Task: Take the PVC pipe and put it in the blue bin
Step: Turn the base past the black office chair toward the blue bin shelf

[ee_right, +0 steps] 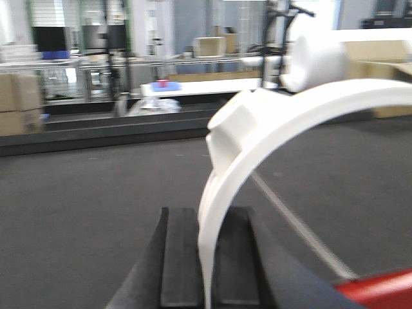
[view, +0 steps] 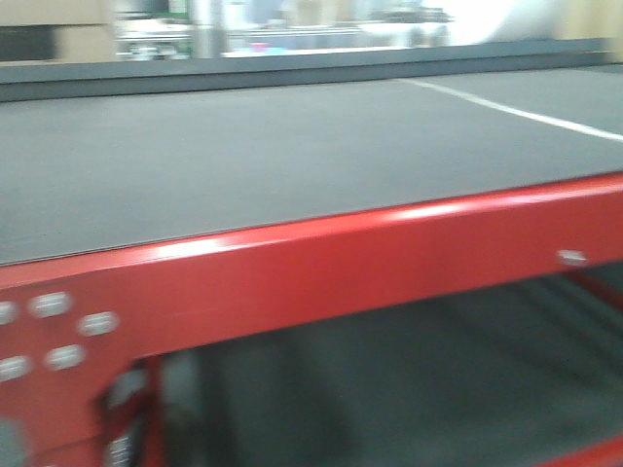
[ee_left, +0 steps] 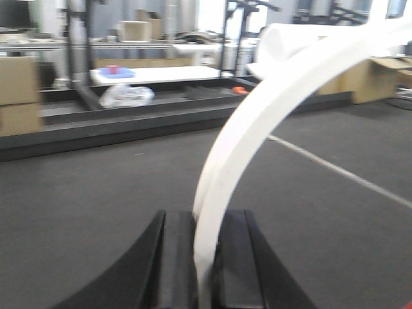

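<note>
Indoors, dark mat point(view: 243, 146), red frame point(view: 389, 263), left end effector point(ee_left: 205, 257) gripping arc strip point(ee_left: 270, 90), right end effector point(ee_right: 207, 257) gripping PVC pipe point(ee_right: 244, 129).

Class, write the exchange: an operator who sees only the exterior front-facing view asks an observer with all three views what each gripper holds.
Operator: My view shows just the grey mat and red frame. Is either arm holding anything?
Observer: Yes, the left gripper is shut on a long thin white arc strip.
Operator: And the other one?
Observer: The right gripper is shut on the PVC pipe, a broader curved white piece with a blocky tab.
</note>
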{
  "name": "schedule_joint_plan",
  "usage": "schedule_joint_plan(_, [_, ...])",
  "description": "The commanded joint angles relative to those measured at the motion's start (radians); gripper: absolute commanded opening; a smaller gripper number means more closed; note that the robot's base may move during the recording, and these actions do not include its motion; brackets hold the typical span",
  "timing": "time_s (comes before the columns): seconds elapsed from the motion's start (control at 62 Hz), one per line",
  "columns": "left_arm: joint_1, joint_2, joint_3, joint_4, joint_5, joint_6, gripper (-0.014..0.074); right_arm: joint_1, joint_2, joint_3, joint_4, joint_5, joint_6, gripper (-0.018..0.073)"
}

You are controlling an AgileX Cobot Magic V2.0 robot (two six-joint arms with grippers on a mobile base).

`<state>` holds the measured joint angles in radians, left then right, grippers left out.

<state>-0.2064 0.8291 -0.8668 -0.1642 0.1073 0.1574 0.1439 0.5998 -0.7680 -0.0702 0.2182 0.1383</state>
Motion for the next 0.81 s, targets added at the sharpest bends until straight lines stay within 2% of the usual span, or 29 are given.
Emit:
schedule_joint_plan(0.0, [-0.005, -0.005, -0.003, -0.005, -0.029, 0.000, -0.0111, -0.006, -0.004, 0.002, -0.006, -0.025, -0.011, -0.0160])
schedule_joint_plan(0.79, [-0.005, -0.005, -0.003, -0.005, -0.029, 0.000, -0.0111, -0.006, -0.004, 0.002, -0.006, -0.025, -0.011, -0.0160])
